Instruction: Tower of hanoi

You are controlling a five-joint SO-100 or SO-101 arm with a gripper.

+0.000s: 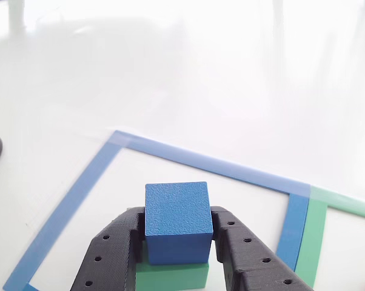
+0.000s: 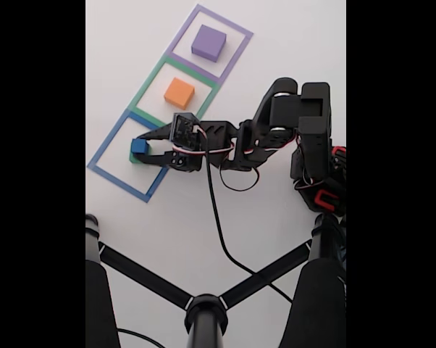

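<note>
While atop the green block (image 1: pixel 170 276), blue cube (image 1: pixel 177 221) clasped between narrowly parted black fingers (image 1: pixel 231 242).

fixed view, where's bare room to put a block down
The white table below the blue tape square is bare, and so is the strip left of all three squares. It is crowded inside the blue square, where the gripper flanks the blue cube.

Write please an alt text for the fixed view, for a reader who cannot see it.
A black robot arm reaches left, its gripper around a blue cube inside a blue tape square on a white table. An orange block sits in the green tape square, a purple block in the purple one.
</note>
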